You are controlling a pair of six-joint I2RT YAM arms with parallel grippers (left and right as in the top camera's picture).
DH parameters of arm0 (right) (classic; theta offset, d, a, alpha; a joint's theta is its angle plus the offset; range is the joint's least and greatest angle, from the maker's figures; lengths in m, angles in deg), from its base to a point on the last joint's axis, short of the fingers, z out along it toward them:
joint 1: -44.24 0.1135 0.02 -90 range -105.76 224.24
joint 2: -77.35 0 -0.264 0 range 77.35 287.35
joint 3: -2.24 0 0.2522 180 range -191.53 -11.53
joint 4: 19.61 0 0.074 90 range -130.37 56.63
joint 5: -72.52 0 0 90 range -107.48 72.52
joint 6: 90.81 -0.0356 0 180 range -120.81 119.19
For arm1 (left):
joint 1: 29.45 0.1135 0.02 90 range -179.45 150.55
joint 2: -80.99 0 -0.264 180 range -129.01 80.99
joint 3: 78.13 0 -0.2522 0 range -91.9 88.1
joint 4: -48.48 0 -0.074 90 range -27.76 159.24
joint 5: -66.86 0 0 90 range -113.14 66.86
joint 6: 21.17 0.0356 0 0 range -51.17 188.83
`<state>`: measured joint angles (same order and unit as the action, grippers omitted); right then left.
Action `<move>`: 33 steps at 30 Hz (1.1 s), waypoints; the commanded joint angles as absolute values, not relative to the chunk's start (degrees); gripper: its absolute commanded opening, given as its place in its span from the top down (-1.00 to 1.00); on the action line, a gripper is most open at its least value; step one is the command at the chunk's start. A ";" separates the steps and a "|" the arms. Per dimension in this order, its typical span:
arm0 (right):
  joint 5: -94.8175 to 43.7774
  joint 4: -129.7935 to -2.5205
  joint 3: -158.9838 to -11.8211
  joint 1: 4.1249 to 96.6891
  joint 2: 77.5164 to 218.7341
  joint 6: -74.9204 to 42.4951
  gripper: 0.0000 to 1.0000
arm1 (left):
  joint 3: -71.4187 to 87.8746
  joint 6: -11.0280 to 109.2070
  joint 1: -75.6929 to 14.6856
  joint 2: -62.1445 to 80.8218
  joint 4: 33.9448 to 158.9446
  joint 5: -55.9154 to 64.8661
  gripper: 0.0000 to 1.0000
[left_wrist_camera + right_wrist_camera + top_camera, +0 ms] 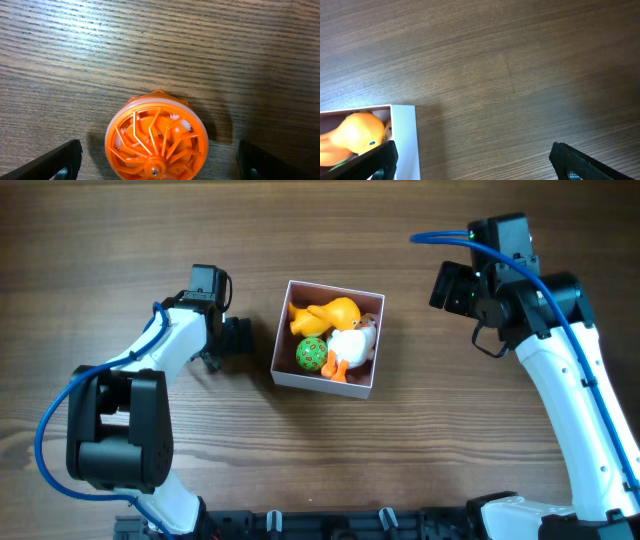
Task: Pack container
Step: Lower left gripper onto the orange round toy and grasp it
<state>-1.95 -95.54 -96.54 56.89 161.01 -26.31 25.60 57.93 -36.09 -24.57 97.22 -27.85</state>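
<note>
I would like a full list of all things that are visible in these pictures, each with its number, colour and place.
table: one, brown wood, under everything
container: one, white walls, middle of the table, between the two arms
duck-shaped toy: one, orange-yellow, in the container, far side
ball: one, green with dots, in the container, near left corner
white toy: one, white with orange feet, in the container, beside the ball
wheel toy: one, orange with a white rim, on the table, between the left fingers, touching neither
left gripper: one, black, open, beside the container's left wall
right gripper: one, black, open, over table right of the container
</note>
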 commanded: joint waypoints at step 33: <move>-0.77 -95.52 -97.17 56.82 160.29 -26.31 -0.99 | 27.51 58.08 -36.02 -25.62 92.17 -28.86 -0.19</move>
